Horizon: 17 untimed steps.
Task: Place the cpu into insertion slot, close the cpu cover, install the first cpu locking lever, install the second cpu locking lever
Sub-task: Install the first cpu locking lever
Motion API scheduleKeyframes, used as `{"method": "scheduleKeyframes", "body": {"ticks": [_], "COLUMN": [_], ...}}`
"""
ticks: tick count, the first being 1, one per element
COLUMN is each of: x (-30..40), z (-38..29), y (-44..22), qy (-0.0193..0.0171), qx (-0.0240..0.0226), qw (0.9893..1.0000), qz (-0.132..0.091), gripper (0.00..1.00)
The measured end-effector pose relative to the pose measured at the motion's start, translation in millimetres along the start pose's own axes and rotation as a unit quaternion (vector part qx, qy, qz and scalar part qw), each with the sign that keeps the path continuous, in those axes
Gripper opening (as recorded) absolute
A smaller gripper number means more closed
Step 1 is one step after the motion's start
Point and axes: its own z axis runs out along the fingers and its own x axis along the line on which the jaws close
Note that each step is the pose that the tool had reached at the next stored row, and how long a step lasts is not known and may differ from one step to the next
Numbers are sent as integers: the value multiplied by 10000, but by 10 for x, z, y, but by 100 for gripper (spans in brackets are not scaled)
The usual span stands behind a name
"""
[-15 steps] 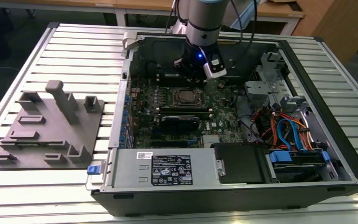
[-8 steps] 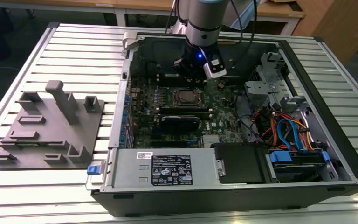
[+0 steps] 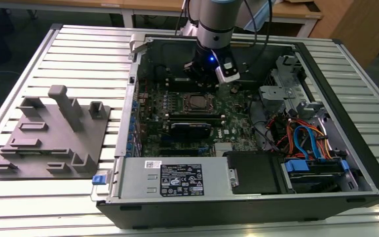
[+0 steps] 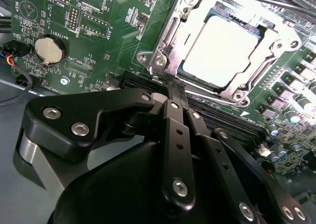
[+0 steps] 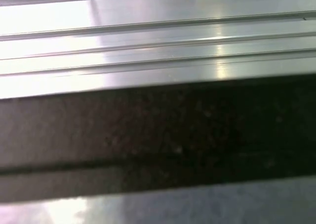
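My pincer (image 4: 170, 88) sits low in the second wrist view, its black linkage covering the near half of the frame and hiding the board beneath it; the two fingers (image 4: 177, 130) lie pressed together with no gap and nothing between them, their tip touching or just short of the corner of the cpu cover (image 4: 173, 38), and I can't tell which. The cpu (image 4: 219, 53) lies in the insertion slot (image 4: 249, 80) with the cover frame down flat around it, its pale top washed out by glare, so any marking on it is lost to me. The far edge of the socket is cut off by the frame. White lettering is printed on the green motherboard (image 4: 118, 26) near the round coin battery (image 4: 50, 48), too fine for me to trust. In the exterior view the arm (image 3: 214, 29) reaches down into the open computer case (image 3: 347, 163), which lies on the slatted metal surface (image 3: 84, 54), and the arm blocks the board just behind the socket (image 3: 195, 101). A white-and-black label (image 3: 181, 179) on the power supply (image 3: 136, 180) toward the near edge carries print I can't resolve. A grey fixture plate (image 3: 45, 143) rests by the surface's edge on the exterior view's left. The first wrist view gives me metal slats (image 5: 158, 41) and a dark blurred band (image 5: 158, 130).
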Motion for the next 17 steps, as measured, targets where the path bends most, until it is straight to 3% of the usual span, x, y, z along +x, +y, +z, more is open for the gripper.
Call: {"method": "scheduleKeyframes", "body": {"ticks": [6, 13, 17], "x": [0, -1, -2], "z": [1, 8, 13], "y": [0, -1, -1], "qy": [-3, -11, -15], "qx": [26, 116, 141], "qw": [10000, 9999, 9999], "qz": [1, 4, 4], "gripper": [10, 10, 10]}}
